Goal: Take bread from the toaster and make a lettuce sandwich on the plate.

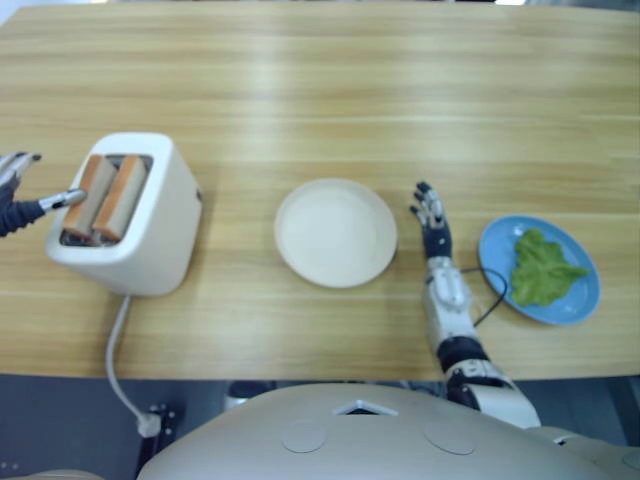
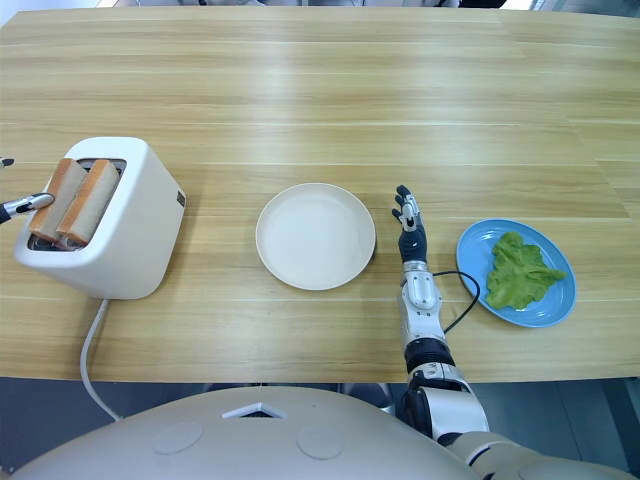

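On the wooden table (image 1: pixel 400 90) the task looks barely begun. The white toaster (image 1: pixel 150 240) at the left holds both bread slices (image 1: pixel 108 195) upright in its slots. The cream plate (image 1: pixel 335 235) in the middle is bare, and the lettuce (image 1: pixel 540 268) lies on the blue plate (image 1: pixel 590 290) at the right. The right hand (image 1: pixel 433 225) hovers between the two plates, fingers straight and holding nothing. The left hand (image 1: pixel 12 200) is beside the toaster, fingers apart, one tip at the outer slice. Lifting bread, layering and closing all remain. The tabletop is pale planks; the toaster's cord (image 1: pixel 118 350) drops off the near edge toward dark floor.
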